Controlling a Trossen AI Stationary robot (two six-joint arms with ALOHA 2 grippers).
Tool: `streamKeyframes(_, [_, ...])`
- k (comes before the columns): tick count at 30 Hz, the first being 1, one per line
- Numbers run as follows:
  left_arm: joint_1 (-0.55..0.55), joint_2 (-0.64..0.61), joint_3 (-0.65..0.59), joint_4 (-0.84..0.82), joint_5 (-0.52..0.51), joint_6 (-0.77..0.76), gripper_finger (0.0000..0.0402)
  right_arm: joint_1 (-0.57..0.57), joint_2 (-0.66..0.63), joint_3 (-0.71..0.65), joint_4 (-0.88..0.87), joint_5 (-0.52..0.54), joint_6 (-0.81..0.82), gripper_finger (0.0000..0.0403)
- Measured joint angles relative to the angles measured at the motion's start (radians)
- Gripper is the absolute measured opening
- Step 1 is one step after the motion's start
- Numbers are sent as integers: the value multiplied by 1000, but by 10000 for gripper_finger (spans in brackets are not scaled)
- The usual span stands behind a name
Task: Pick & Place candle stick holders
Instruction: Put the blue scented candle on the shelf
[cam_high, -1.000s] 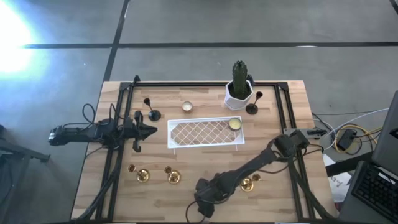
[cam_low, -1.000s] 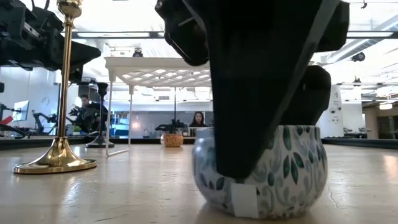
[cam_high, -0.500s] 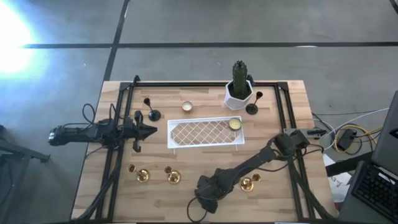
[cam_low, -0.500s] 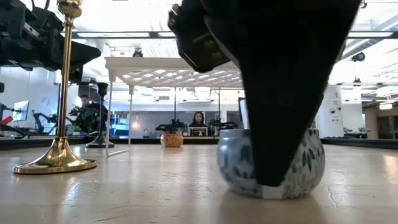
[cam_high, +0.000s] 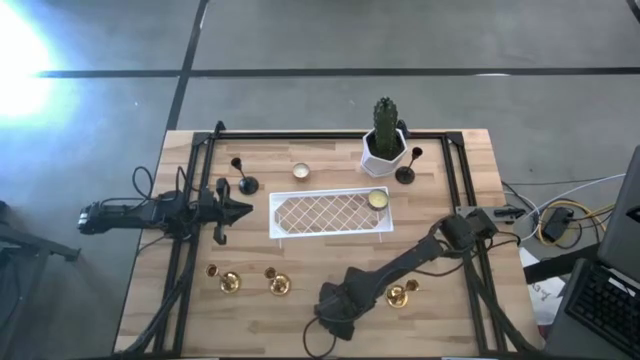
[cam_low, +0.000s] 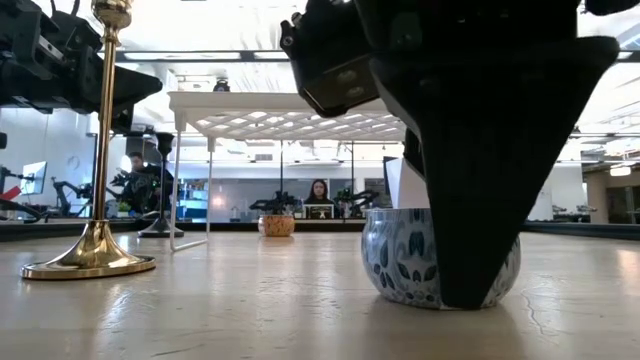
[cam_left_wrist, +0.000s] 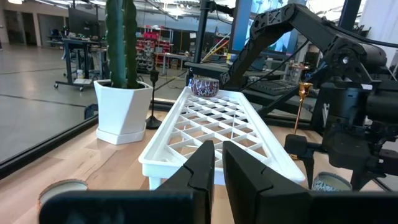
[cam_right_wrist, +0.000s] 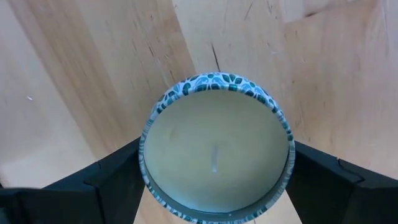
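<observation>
Three gold candle stick holders stand on their round bases near the front: two at the left (cam_high: 230, 283) (cam_high: 278, 285) and one at the right (cam_high: 398, 295). Two black holders stand at the back (cam_high: 246, 183) (cam_high: 404, 175). My right gripper (cam_high: 338, 310) points down at the front middle, shut on a leaf-patterned candle jar (cam_right_wrist: 214, 149), which also shows in the low view (cam_low: 405, 255). My left gripper (cam_high: 238, 210) hovers shut and empty at the left, beside the white rack (cam_high: 330, 212). My right gripper pinches the candle jar's round side wall (cam_right_wrist: 144, 155) between its two fingers (cam_right_wrist: 112, 177), one on each side. The fingers come from above, pointing down. The jar stays upright with its bottom (cam_low: 400, 298) at table level; whether it is lifted clear I cannot tell.
A white lattice rack on legs stands mid-table with a candle jar (cam_high: 377, 199) on its right end. A white pot with a green cactus (cam_high: 384, 145) and a tealight (cam_high: 300, 171) stand behind it. Black rails run along both table sides.
My right gripper has moved a little toward the table's right and far edges with the candle jar. The jar has stayed upright and has gone along with it, away from the near edge.
</observation>
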Motion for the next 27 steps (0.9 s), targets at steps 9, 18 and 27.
streamKeyframes(9, [0, 0, 0, 0, 0, 0, 37, -1, -1, 1, 11, 13, 78, 325])
streamKeyframes(18, [0, 0, 0, 0, 0, 0, 37, -1, -1, 2, 1, 17, 110, 303])
streamKeyframes(27, [0, 0, 0, 0, 0, 0, 37, -2, -5, 2, 0, 4, 135, 286])
